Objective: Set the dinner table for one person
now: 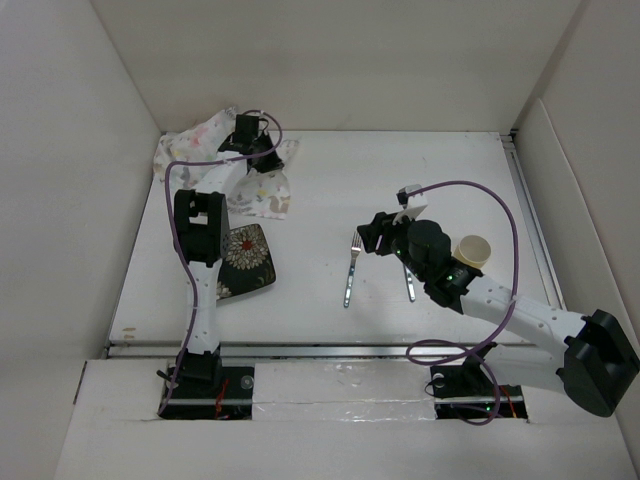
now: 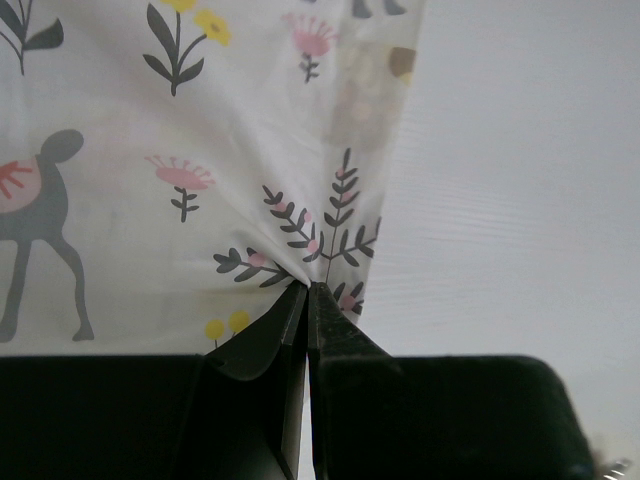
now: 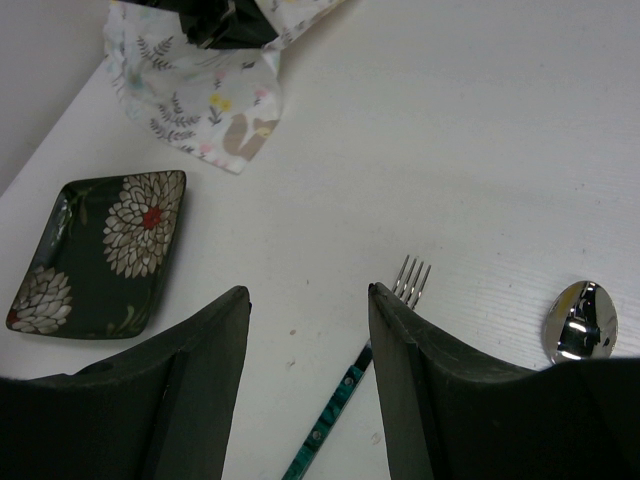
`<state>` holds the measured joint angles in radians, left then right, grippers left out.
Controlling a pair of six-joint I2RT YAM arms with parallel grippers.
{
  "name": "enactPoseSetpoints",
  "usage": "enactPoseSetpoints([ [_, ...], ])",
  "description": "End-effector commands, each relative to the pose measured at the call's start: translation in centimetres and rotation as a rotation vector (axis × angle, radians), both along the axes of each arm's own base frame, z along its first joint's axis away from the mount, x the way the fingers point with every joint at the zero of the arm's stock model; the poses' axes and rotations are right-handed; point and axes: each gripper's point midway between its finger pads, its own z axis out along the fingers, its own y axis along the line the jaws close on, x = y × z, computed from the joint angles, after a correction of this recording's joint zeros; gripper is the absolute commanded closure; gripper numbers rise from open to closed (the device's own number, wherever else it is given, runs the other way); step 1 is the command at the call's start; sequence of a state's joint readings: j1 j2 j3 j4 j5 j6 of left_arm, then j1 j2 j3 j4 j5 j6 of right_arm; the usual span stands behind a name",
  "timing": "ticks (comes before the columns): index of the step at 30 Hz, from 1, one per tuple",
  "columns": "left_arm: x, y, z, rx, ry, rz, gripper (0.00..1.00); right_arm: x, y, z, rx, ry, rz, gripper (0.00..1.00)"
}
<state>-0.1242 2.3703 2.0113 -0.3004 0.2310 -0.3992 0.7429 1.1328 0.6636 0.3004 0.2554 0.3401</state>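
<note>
Your left claw (image 1: 246, 133) sits at the far left corner of the dinner table (image 1: 430, 180), fingers pressed together on a pinch of the animal-print placemat (image 1: 262, 186). You only get proof of that grip from the left wrist view: the two fingertips meet at the left claw (image 2: 307, 291) with a puckered fold of placemat (image 2: 150, 170) caught between them, and bare dinner table (image 2: 520, 200) to the right. From above you see the cloth bunched and rumpled around that claw, part of it hidden under the arm. Your right claw (image 1: 371, 238) hangs over the middle of the table, near the fork (image 1: 349, 272). The right wrist view shows you the right claw (image 3: 308, 292) about half open with nothing between the fingers, white dinner table (image 3: 450, 120) beneath. That view also gives you detail the top one loses: the fork (image 3: 340, 392) has a teal patterned handle, tines pointing away, and the spoon (image 3: 580, 320) bowl lies just right of it, apart from it. From above the spoon is mostly covered by the arm. The dark floral plate (image 1: 246, 258) lies near left, beside the left arm; the wrist view shows the plate (image 3: 100, 250) square with white blooms. Only the top view gives you the cream cup (image 1: 472, 250), beside the right arm.
</note>
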Motion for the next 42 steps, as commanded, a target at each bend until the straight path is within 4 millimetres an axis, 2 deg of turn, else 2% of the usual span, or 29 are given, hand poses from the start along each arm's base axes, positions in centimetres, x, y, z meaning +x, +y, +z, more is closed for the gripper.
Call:
enactPoseSetpoints([
  [1, -0.2, -11.6, 13.1, -0.282, -0.270, -0.204, 1.00, 1.2, -0.1, 2.0, 0.039, -0.052, -0.028, 0.44],
  [2, -0.2, -13.8, 14.5, -0.330, -0.312, -0.233, 1.00, 1.2, 0.0, 2.0, 0.039, -0.049, -0.027, 0.44],
  [3, -0.3, -15.8, 14.5, -0.351, -0.323, -0.259, 0.99, 1.2, 0.0, 1.8, 0.036, -0.044, -0.030, 0.43],
  [4, -0.4, -17.5, 14.8, -0.371, -0.341, -0.283, 0.93, 1.5, -0.1, 1.4, 0.028, -0.038, -0.041, 0.43],
  [5, -1.1, -20.3, 15.3, -0.396, -0.364, -0.324, 0.83, 1.6, 0.0, 1.2, 0.024, -0.034, -0.044, 0.43],
  [6, -0.7, -21.6, 15.1, -0.416, -0.367, -0.328, 0.66, 1.7, 0.0, 0.9, 0.016, -0.027, -0.048, 0.42],
  [8, -0.8, -23.3, 14.9, -0.454, -0.377, -0.352, 0.46, 2.1, 0.1, 0.1, -0.003, -0.009, -0.060, 0.38],
  [9, -0.8, -23.5, 14.1, -0.481, -0.352, -0.337, 0.34, 2.2, 0.1, -0.4, -0.015, 0.004, -0.063, 0.35],
  [11, -1.0, -23.8, 14.4, -0.504, -0.362, -0.351, 0.32, 2.8, -0.1, -1.5, -0.036, 0.031, -0.081, 0.34],
  [13, -1.4, -22.2, 14.8, -0.493, -0.371, -0.333, 0.32, 3.0, -0.1, -1.9, -0.039, 0.042, -0.095, 0.33],
  [14, -1.8, -21.9, 15.5, -0.492, -0.396, -0.332, 0.34, 3.1, 0.0, -2.0, -0.037, 0.045, -0.094, 0.36],
  [15, -2.7, -20.7, 16.4, -0.483, -0.405, -0.323, 0.37, 3.4, 0.3, -2.6, -0.038, 0.059, -0.096, 0.56],
  [17, -3.1, -18.5, 17.7, -0.427, -0.467, -0.278, 0.42, 4.1, 0.1, -2.9, -0.041, 0.077, -0.119, 0.88],
  [18, -4.4, -16.7, 18.4, -0.399, -0.478, -0.249, 0.47, 4.6, 0.5, -3.1, -0.032, 0.101, -0.135, 1.00],
  [20, -4.2, -12.9, 18.1, -0.292, -0.501, -0.134, 0.59, 5.8, -0.3, -3.9, -0.040, 0.142, -0.200, 1.00],
  [21, -5.3, -11.0, 18.2, -0.256, -0.494, -0.087, 0.79, 6.1, -0.1, -4.2, -0.029, 0.158, -0.211, 1.00],
  [23, -5.2, -5.9, 17.0, -0.187, -0.464, 0.071, 0.90, 7.5, 0.1, -5.2, -0.045, 0.192, -0.236, 0.99],
  [24, -6.2, -3.8, 16.4, -0.171, -0.437, 0.128, 0.95, 8.2, -0.3, -5.7, -0.051, 0.208, -0.261, 0.96],
  [25, -6.7, -1.9, 15.8, -0.156, -0.406, 0.181, 0.95, 9.3, -0.4, -6.2, -0.061, 0.223, -0.289, 0.95],
  [26, -6.6, 1.6, 15.1, -0.136, -0.389, 0.264, 0.95, 9.5, -0.2, -6.7, -0.069, 0.236, -0.293, 0.92],
  [28, -8.3, 5.3, 13.7, -0.104, -0.344, 0.379, 0.89, 10.4, -0.7, -7.6, -0.075, 0.253, -0.315, 0.77],
  [29, -8.6, 8.4, 13.2, -0.085, -0.335, 0.455, 0.83, 11.1, -1.1, -8.3, -0.074, 0.264, -0.332, 0.71],
  [30, -9.4, 9.9, 12.0, -0.083, -0.303, 0.495, 0.77, 11.7, -1.8, -8.8, -0.065, 0.275, -0.349, 0.61],
  [31, -10.1, 11.5, 10.9, -0.075, -0.259, 0.531, 0.74, 11.9, -1.9, -9.4, -0.060, 0.293, -0.339, 0.57],
  [32, -10.9, 14.3, 9.4, -0.085, -0.205, 0.581, 0.74, 12.5, -2.1, -10.2, -0.050, 0.309, -0.338, 0.51],
  [35, -12.2, 17.8, 7.3, -0.082, -0.146, 0.637, 0.74, 13.4, -2.4, -11.6, -0.061, 0.338, -0.340, 0.47],
  [36, -13.0, 19.8, 6.0, -0.062, -0.122, 0.679, 0.73, 13.7, -2.1, -12.3, -0.072, 0.346, -0.333, 0.46],
  [39, -13.5, 21.9, 4.0, 0.014, -0.062, 0.709, 0.69, 14.3, -1.3, -13.2, -0.089, 0.371, -0.312, 0.45],
  [42, -13.9, 22.8, 1.8, 0.082, 0.031, 0.718, 0.68, 14.7, -1.6, -13.8, -0.096, 0.385, -0.316, 0.45],
])
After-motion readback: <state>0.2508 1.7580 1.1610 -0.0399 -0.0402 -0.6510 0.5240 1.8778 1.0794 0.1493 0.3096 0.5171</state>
